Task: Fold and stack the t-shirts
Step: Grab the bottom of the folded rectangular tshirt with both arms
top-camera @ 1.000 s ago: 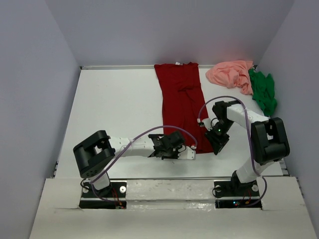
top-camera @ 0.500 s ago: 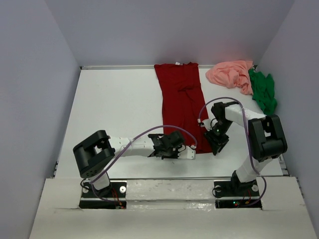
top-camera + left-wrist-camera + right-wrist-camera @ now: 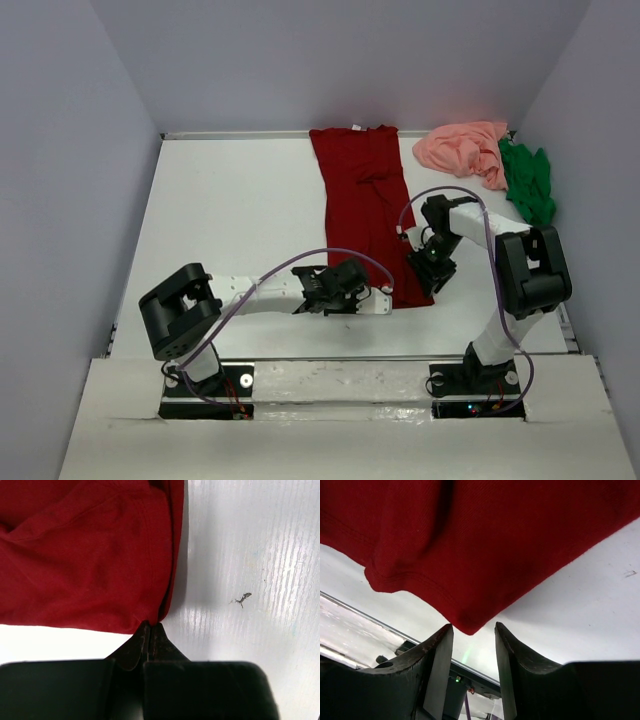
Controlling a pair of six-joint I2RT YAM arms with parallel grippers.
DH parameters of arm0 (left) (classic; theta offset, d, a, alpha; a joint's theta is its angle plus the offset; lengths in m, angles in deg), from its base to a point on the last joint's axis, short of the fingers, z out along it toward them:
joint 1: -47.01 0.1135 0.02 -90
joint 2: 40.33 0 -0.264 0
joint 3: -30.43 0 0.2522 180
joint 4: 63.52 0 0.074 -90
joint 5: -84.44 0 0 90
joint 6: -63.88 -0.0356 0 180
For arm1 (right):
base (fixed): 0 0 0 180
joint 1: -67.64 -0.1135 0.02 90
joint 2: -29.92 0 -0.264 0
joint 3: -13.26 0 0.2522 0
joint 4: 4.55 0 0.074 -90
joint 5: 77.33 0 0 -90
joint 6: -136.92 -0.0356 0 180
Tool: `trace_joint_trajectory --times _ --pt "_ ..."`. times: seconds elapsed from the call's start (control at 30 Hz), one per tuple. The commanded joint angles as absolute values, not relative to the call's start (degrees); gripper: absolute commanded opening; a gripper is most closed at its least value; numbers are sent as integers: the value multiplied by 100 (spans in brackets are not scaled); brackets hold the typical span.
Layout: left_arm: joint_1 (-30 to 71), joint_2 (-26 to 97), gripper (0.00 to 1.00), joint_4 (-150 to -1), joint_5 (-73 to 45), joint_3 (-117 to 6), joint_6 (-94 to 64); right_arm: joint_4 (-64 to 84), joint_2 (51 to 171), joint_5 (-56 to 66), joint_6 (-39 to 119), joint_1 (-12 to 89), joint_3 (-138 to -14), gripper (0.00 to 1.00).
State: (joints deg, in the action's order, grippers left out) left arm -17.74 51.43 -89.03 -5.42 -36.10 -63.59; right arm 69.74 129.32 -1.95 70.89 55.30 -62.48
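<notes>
The white table (image 3: 230, 220) spreads out ahead of both my jaws. The dark red t-shirt (image 3: 362, 200) lies on it as a long strip. It runs from the far edge back toward me, and its near hem ends right at my two sets of jaws.

The salmon pink t-shirt (image 3: 465, 150) sits crumpled well beyond my right jaws, by the far edge of the table. The bright green t-shirt (image 3: 530, 185) is bunched just beside it, further out to the right, touching its edge.

My left gripper (image 3: 150, 627) is clenched tight, fingertips pressed together on the near left corner of the red hem. The cloth fans out from that pinch, ahead and to the right.

My right gripper (image 3: 472, 626) is released, its fingers (image 3: 440, 655) standing apart. The near right corner of the red hem dips to the mouth of the gap between them, not pinched.
</notes>
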Motion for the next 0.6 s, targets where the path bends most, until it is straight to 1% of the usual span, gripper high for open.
trace_joint_trajectory --times 0.0,0.43,0.57 --pt "-1741 4835 0 -8826 -460 -3563 -6426 7055 12986 -228 7039 5569 -6326 45" --pt "-1697 4730 0 -8818 -460 -3519 -6461 7187 13135 -307 6907 5569 -6194 43" --pt "-1680 4651 0 -8774 -468 -3492 -6461 7248 13187 -508 6899 5569 -6167 43"
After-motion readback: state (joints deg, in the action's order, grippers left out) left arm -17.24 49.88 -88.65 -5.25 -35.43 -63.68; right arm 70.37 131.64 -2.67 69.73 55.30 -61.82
